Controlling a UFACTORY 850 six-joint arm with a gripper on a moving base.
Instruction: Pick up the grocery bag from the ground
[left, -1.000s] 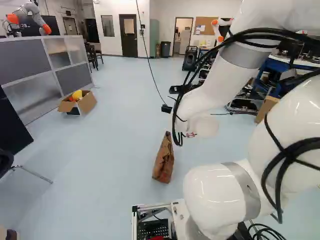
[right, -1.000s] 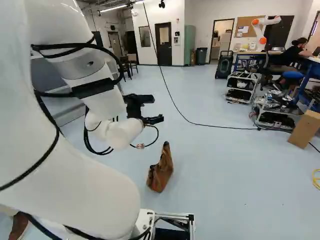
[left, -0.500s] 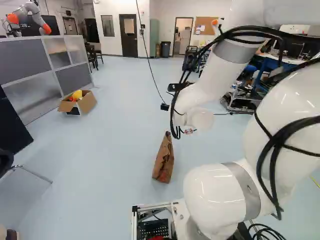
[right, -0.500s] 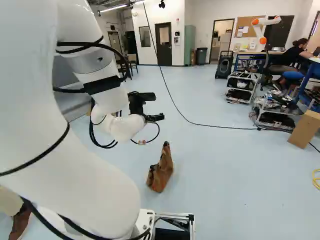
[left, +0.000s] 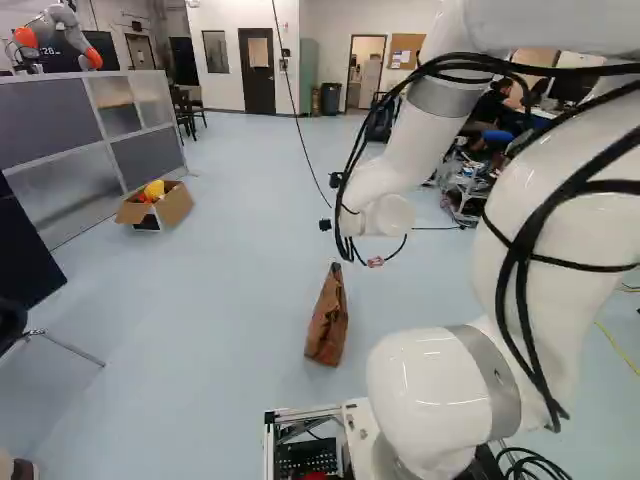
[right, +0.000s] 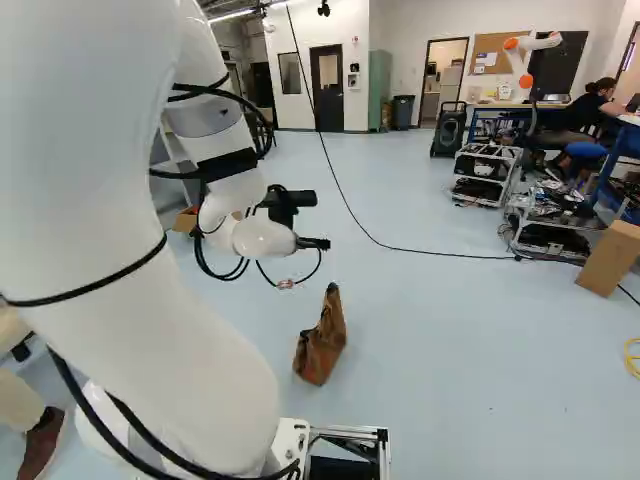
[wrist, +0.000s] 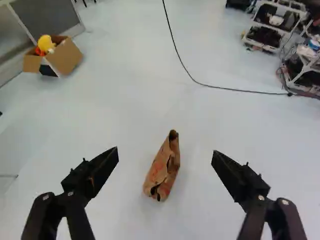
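Grocery bag (wrist: 161, 170), one, stands ahead of the claw (right: 318, 243), two fingers (wrist: 102, 167) spread.

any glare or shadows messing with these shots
left base view: small bright glints on the arm's white covers; right base view: a lit ceiling strip near the top; wrist view: the gripper's fingers look near-black against the bright floor, any shadow by the bag only faint
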